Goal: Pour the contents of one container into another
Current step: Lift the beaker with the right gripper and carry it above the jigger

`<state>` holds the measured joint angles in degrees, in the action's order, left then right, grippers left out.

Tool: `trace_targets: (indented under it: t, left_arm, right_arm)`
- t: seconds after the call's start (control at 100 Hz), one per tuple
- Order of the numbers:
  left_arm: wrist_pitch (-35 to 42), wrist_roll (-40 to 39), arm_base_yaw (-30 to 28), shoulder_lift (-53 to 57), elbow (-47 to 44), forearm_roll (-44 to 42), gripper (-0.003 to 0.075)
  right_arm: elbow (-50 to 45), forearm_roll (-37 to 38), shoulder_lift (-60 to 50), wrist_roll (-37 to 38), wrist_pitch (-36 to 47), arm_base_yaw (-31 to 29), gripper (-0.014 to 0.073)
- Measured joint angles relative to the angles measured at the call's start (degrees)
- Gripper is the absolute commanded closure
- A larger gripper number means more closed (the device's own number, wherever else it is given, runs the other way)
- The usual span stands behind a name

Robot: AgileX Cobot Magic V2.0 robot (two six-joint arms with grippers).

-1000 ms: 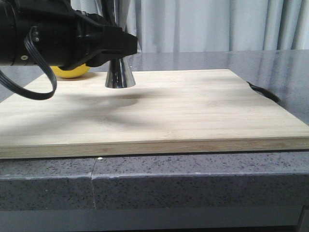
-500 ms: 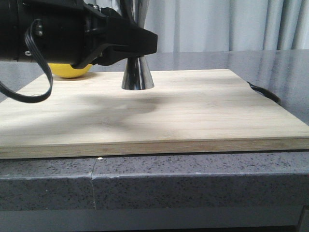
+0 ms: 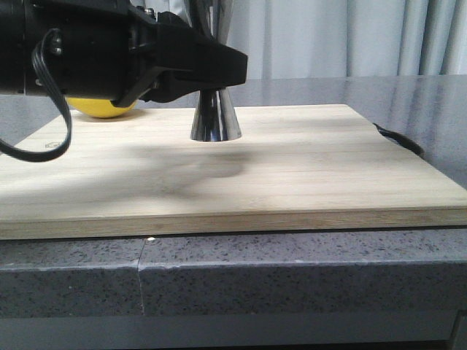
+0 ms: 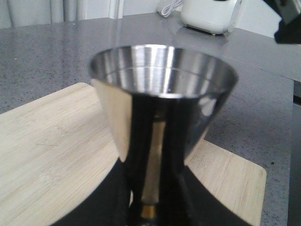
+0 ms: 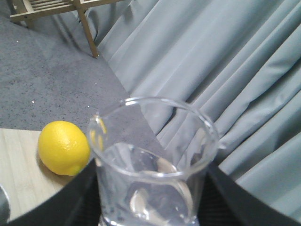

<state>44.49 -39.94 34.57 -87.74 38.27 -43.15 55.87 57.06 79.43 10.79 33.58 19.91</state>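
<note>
The steel hourglass jigger (image 3: pixel 215 120) stands upright over the wooden board (image 3: pixel 292 168), with my left gripper (image 3: pixel 222 73) shut on its narrow waist. Whether its base touches the board I cannot tell. In the left wrist view the jigger's open upper cone (image 4: pixel 162 84) fills the middle, and the black fingers of the left gripper (image 4: pixel 153 207) clamp the gold-banded waist. The clear glass beaker (image 5: pixel 150 165) is tipped well over in my right gripper (image 5: pixel 150 209), dark fingers on both sides. Whether it holds liquid is hard to tell. The right arm is out of the front view.
A yellow lemon (image 3: pixel 106 108) lies at the board's far left, also seen beside the beaker as the lemon (image 5: pixel 63 147). Grey curtains (image 5: pixel 225 70) hang behind. A white appliance (image 4: pixel 209 14) stands on the grey counter (image 4: pixel 47 56) beyond the board.
My left gripper has carried the jigger to the right and a little towards the camera. The lemon has not moved.
</note>
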Motion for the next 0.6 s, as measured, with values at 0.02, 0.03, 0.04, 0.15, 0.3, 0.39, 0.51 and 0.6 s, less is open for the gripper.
trace_targets:
  t: [0.02, 0.03, 0.04, 0.15, 0.3, 0.39, 0.51, 0.6]
  left_arm:
    - [0.0, -0.1, 0.0, 0.0, 0.0, 0.0, 0.0739]
    - [0.0, -0.1, 0.0, 0.0, 0.0, 0.0, 0.0739]
    - [0.0, -0.1, 0.0, 0.0, 0.0, 0.0, 0.0739]
    - [0.2, -0.1, 0.0, 0.0, 0.0, -0.1, 0.0739]
    - [0.3, -0.1, 0.0, 0.0, 0.0, -0.2, 0.0739]
    - [0.3, -0.1, 0.0, 0.0, 0.0, -0.2, 0.0739]
    - [0.3, -0.1, 0.0, 0.0, 0.0, -0.9, 0.0739]
    - [0.3, -0.1, 0.0, 0.0, 0.0, -1.9, 0.0739]
  right_arm:
    - [0.0, 0.4, 0.0, 0.0, 0.0, 0.0, 0.0316]
    - [0.0, 0.6, 0.0, 0.0, 0.0, 0.0, 0.0316]
    - [0.0, 0.8, 0.0, 0.0, 0.0, 0.0, 0.0316]
    - [0.0, 2.7, 0.0, 0.0, -0.1, 0.0, 0.0316]
    - [0.0, 5.0, 0.0, 0.0, -0.1, 0.0, 0.0316]
    - [0.0, 6.7, 0.0, 0.0, -0.1, 0.0, 0.0316]
    - [0.0, 8.6, 0.0, 0.0, -0.1, 0.0, 0.0316]
    - [0.0, 10.2, 0.0, 0.0, -0.1, 0.0, 0.0316]
